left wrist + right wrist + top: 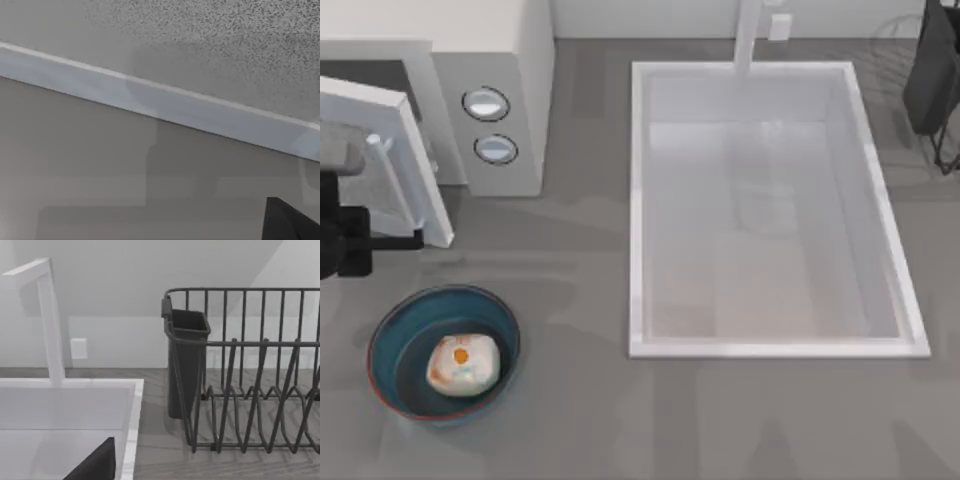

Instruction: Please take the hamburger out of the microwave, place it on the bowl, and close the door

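White door (395,160) stands ajar, swung out just right of the left gripper (380,240), the nearer arm; hamburger (463,364) sits in the bowl (390,345). Its jaws' state I cannot tell.

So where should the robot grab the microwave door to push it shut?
Best by the pale bar handle near the free edge of the door, coming from the side facing the bowl. The door stands swung open, and that edge is farthest from the hinge. The left hand is right beside it.
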### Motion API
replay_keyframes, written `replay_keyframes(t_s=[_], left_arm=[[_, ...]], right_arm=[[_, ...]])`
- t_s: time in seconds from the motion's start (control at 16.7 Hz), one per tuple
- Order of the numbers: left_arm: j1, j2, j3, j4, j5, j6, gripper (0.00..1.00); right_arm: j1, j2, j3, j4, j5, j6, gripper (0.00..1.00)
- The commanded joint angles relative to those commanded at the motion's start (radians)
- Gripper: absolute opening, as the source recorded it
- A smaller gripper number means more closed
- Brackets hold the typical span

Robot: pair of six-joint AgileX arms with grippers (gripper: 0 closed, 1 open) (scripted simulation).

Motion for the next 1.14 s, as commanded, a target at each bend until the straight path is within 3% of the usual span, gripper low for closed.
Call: replay_keyframes(t_s=[0.48,0.9,1.14], left_arm=[[0.002,0.043,0.036,0.014,-0.001,0.000,0.00],[-0.004,0.331,0.350,-0.008,-0.001,-0.002,0.00],[-0.005,0.394,0.419,-0.016,-0.001,-0.002,0.00]], right_arm=[[0.000,0.000,0.000,0.000,0.000,0.000,1.00],[0.000,0.000,0.000,0.000,0.000,0.000,1.00],[0.000,0.000,0.000,0.000,0.000,0.000,1.00]])
